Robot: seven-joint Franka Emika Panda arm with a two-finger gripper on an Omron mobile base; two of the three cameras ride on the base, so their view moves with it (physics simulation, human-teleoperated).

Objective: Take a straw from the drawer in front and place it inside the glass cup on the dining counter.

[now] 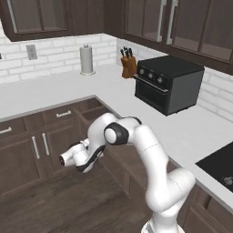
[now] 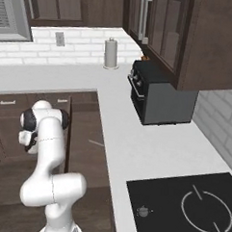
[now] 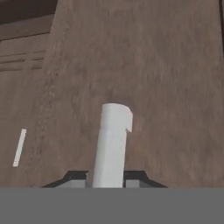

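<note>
The drawer (image 2: 86, 160) stands pulled out from under the white counter, its flat brown inside showing. A thin pale straw (image 2: 96, 143) lies on its floor near the counter edge. In the hand view my gripper (image 3: 107, 179) is shut on the drawer's short silver bar handle (image 3: 114, 140), against the dark wood drawer front (image 3: 170, 87). The dark fingertips (image 3: 74, 178) flank the bar closely. In the right base view my own arm largely hides the gripper. The glass cup and the dining counter are out of view.
On the white L-shaped counter (image 1: 54, 91) stand a black toaster oven (image 1: 168, 84), a knife block (image 1: 129, 63) and a paper towel roll (image 1: 86, 59). A black cooktop (image 2: 185, 208) lies at the near right. Another silver handle (image 3: 19, 147) shows to the left.
</note>
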